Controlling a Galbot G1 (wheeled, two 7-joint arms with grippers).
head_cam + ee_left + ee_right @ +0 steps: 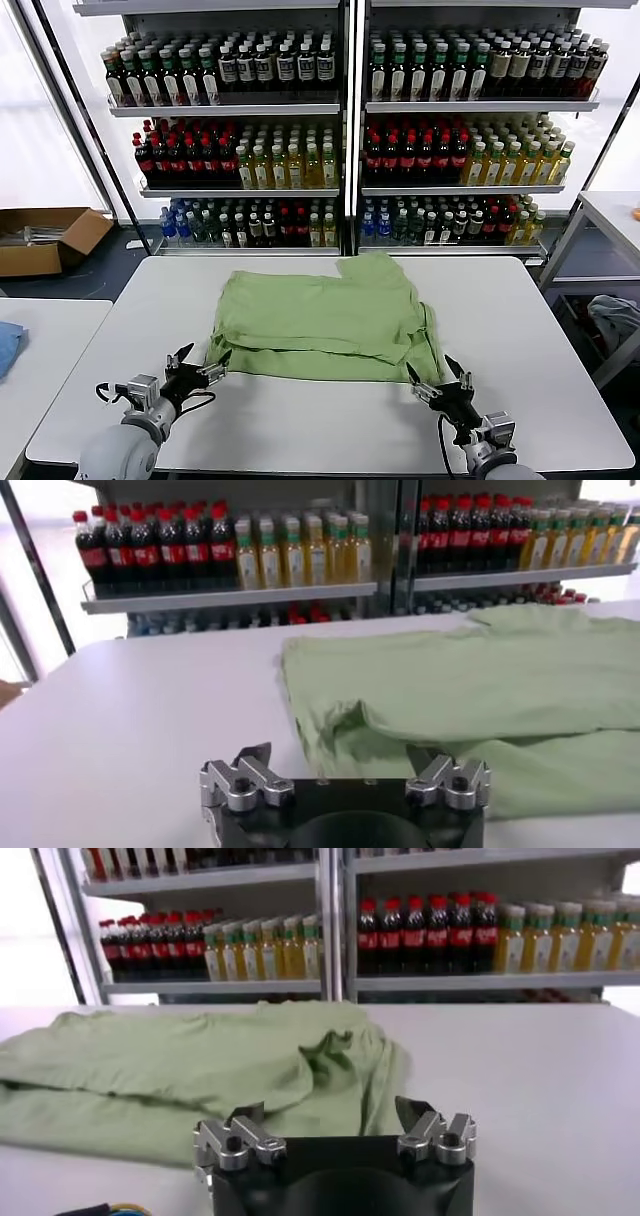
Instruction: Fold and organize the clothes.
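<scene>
The white table (pixel 330 420) is seen from above and in front by the head camera, facing the drink shelves (pixel 345 105). Each wrist camera sits low and close behind its own gripper, aimed across the table. The green shirt (pixel 320 320) and shelves are shared by all views.

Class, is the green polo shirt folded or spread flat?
Folded: the green polo shirt lies in doubled layers, one overlapping the other along its near edge.

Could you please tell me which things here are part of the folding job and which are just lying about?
Job:
- light green shirt, partly folded
- left gripper, open, empty
- right gripper, open, empty

Lying about:
- cardboard box
- blue cloth
- grey-white cloth
- shelved bottles
</scene>
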